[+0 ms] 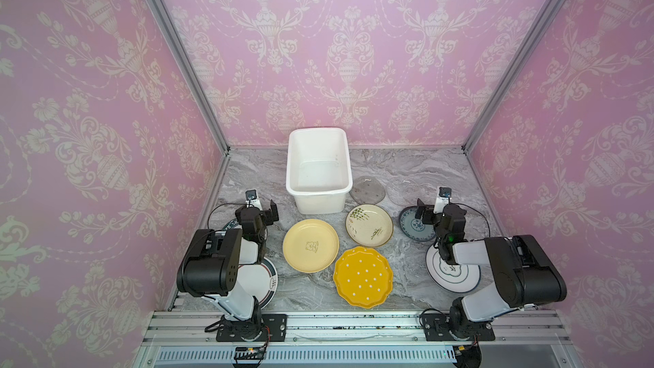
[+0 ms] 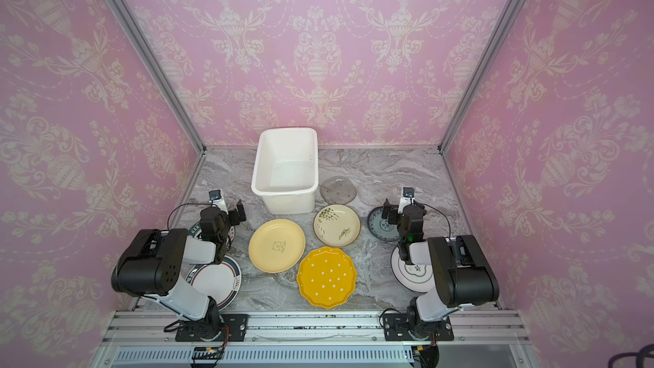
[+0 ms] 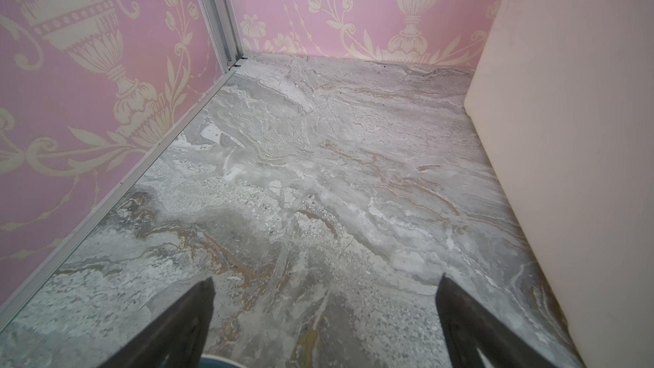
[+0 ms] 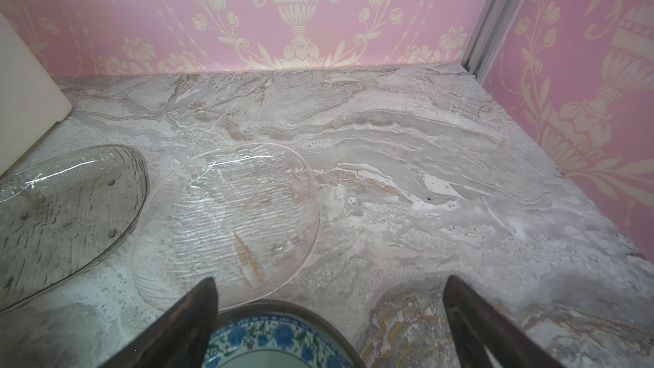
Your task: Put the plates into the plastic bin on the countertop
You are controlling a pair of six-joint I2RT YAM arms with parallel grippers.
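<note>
You have the plastic bin (image 1: pixel 320 203) standing mouth up just left of centre in a top view, at the back of the table (image 1: pixel 417 166). It is a deep white tub of smooth plastic with rounded corners and a rolled rim. Its long axis runs up and down the frame, with one short end toward the arms. The table is grey marble-look, veined white and brown, and every plate lies flat on it, outside the bin. Below the bin is the pale yellow plate (image 1: pixel 310 246), round and glossy, with a small drawing at its centre. To its right lies the cream plate (image 1: pixel 369 225) with green sprigs. Lower down is the scalloped yellow plate (image 1: pixel 363 277), wavy-edged and dotted white. Just right of the bin's near corner sits the grey glass plate (image 1: pixel 367 190), with the clear glass plate (image 1: pixel 403 191) close beside it, its surface finely ribbed in the right wrist view. Farther right, the blue-patterned plate (image 1: pixel 411 227) lies partly under the right arm, and the white ringed plate (image 1: pixel 453 276) is below it. At lower left, the white dark-rimmed plate (image 1: pixel 260 281) and a lettered plate (image 1: pixel 229 225) lie mostly hidden under the left arm. Your left gripper (image 3: pixel 326 277) is spread wide over bare table beside the bin's wall. Your right gripper (image 4: pixel 331 278) is spread wide too, above the blue-patterned plate's edge, gripping nothing.
</note>
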